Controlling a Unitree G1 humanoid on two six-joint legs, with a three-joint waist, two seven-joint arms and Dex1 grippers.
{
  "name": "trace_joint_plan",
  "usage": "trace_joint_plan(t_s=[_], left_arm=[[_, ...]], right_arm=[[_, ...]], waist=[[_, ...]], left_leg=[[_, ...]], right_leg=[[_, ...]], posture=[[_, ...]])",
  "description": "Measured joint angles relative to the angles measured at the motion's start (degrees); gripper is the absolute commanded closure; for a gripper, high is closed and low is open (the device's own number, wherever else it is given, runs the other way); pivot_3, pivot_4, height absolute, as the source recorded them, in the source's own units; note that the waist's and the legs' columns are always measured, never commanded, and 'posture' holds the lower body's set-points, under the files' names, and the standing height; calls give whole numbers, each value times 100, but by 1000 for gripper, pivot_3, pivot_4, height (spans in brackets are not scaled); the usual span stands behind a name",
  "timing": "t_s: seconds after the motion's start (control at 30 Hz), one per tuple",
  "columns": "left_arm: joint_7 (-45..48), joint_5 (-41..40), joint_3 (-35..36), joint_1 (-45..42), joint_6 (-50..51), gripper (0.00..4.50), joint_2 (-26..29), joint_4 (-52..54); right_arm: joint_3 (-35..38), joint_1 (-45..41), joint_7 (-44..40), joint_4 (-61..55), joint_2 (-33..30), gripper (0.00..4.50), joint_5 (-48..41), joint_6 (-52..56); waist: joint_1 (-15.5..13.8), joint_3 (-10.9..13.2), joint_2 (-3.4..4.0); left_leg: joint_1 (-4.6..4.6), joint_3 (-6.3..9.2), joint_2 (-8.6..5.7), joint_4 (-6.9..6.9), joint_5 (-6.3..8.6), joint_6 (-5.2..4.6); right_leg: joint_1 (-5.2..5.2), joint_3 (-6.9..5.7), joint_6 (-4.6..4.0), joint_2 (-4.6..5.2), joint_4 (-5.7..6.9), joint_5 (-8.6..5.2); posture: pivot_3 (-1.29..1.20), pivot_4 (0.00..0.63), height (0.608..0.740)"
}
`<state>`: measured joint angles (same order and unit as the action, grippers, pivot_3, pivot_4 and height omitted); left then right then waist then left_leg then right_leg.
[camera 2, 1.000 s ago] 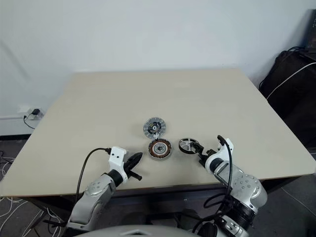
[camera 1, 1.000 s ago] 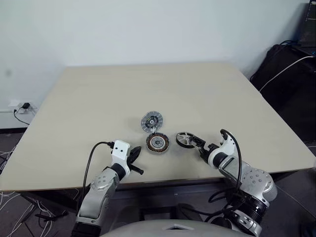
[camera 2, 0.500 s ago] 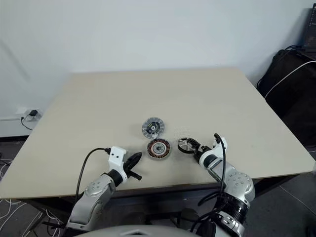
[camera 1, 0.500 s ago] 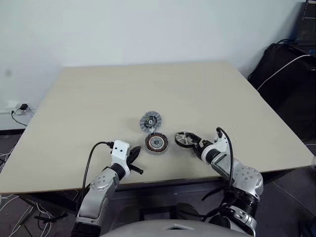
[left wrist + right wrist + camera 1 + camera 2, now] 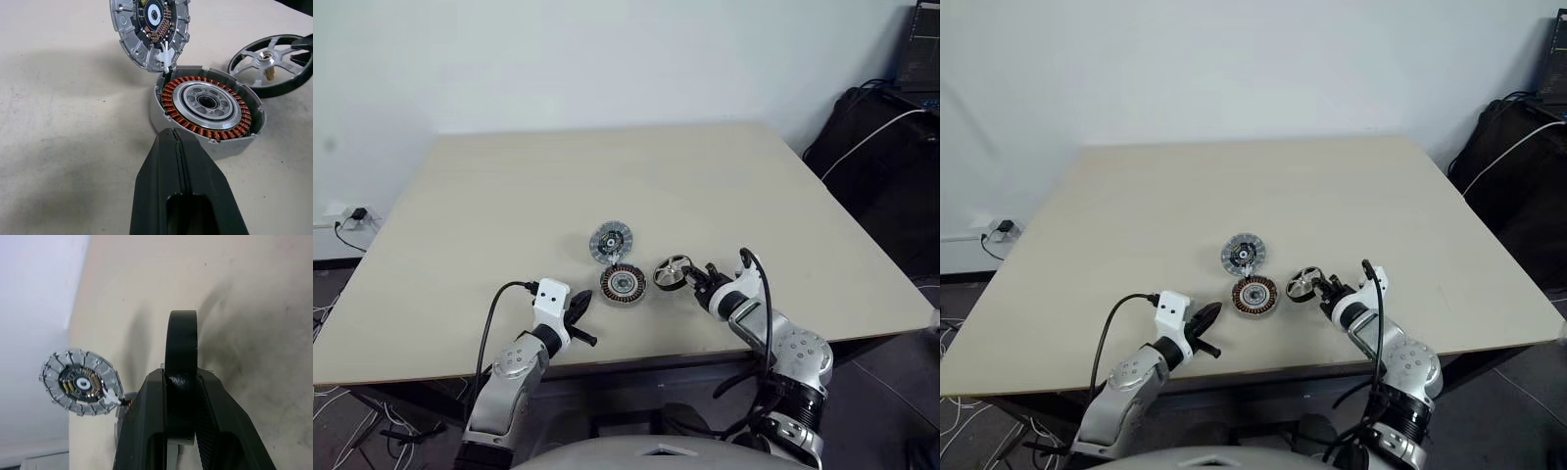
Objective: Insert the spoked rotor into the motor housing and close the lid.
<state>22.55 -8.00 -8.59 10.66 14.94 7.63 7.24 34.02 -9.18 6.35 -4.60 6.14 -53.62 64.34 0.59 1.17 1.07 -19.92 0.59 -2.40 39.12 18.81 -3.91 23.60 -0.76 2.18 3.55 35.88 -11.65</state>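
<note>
In the left eye view we see the tabletop (image 5: 509,196) with the three parts grouped near the middle of its near edge. The lid (image 5: 612,241) lies farthest from that edge, its ribbed face up. Touching it on the near side sits the housing (image 5: 624,283), copper windings showing. Just beside the housing, toward the right edge, the rotor (image 5: 672,272) is tilted up off the tabletop, pinched at its rim by our right gripper (image 5: 697,278). Our left gripper (image 5: 579,315) hangs near the housing on its near-left side, fingers pressed together and holding nothing.

The right eye view gives the same layout, with a dark bag (image 5: 1518,166) past the right edge.

In the left wrist view the shut black fingers (image 5: 181,196) point at the housing wall; the lid leans off the housing's far rim, joined by a small white clip (image 5: 165,56), and the rotor stands apart beside it.

In the right wrist view the two fingers (image 5: 146,426) clamp the rotor's black rim edge-on, with the lid beyond it.
</note>
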Motion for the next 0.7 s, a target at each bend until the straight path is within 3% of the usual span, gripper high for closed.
trace_joint_plan(t_s=[0.3, 0.7], left_arm=[[4, 0, -6, -6, 54, 4500, 15, 2], [-4, -4, 10, 62, 96, 4500, 42, 134]], right_arm=[[-146, 329, -337, -281, -48, 4018, -944, -182], [-1372, 202, -394, 264, -134, 4018, -1178, -393]], waist=[[10, 17, 10], [5, 21, 5]], left_leg=[[-11, -2, 1, -1, 4, -6], [-12, -2, 0, 0, 4, -6]], right_leg=[[12, 3, 9, 0, -1, 0], [14, 5, 5, 4, -2, -1]], posture=[[0, 0, 740], [0, 0, 740]])
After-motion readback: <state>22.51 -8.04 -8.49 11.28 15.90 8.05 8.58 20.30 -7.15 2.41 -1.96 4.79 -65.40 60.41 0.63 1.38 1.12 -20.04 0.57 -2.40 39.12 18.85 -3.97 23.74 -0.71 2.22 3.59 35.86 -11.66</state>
